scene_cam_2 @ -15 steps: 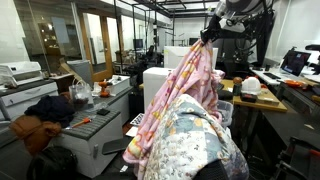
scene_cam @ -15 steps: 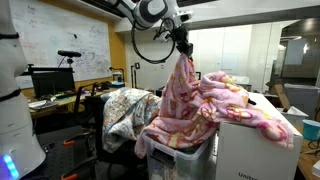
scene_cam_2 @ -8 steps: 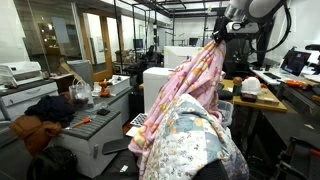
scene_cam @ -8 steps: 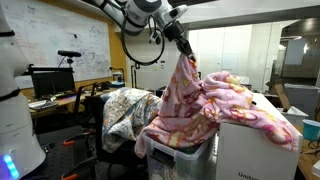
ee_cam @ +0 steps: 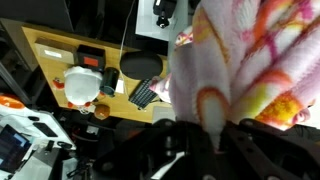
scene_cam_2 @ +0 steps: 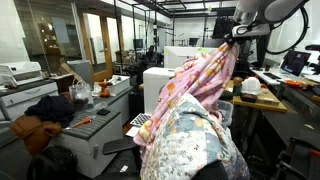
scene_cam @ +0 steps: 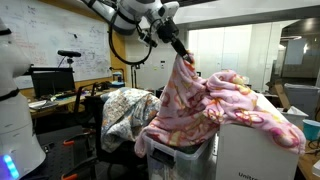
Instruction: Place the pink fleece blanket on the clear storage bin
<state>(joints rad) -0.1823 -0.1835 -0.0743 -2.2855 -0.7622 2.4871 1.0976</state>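
Overhead, the gripper (scene_cam: 183, 55) is pinching a gathered fold of the pink fleece blanket (scene_cam: 205, 108). Its jaws are pressing together on the cloth and lifting that fold above the rest of the fabric. The Franka arm (scene_cam: 130, 15) is reaching in from the upper edge of an exterior view.

From the pinched fold the blanket is hanging down in a long drape. Its lower part is spilling over the top rim of the clear storage bin (scene_cam: 185, 160), covering the bin's opening and trailing over its left corner. A bulky heap of the same blanket is lying across the top of the white box (scene_cam: 255, 150), which is standing just beside the bin, and one corner is drooping over that box's far upper edge.

In an exterior view, the gripper (scene_cam_2: 232, 38) is holding the pink fleece blanket (scene_cam_2: 195, 90) stretched in a slanting sheet. A grey-white patterned blanket (scene_cam_2: 190, 140) is bunching in front of its lower part. In an exterior view, that grey-white patterned blanket (scene_cam: 125, 110) is lying near the bin, apart from the gripper.

In the wrist view, the pink fleece blanket (ee_cam: 250, 60) is filling the right half and hiding the fingertips. A wooden desk (ee_cam: 55, 55) with a keyboard (ee_cam: 143, 93) near its edge is showing beyond it.
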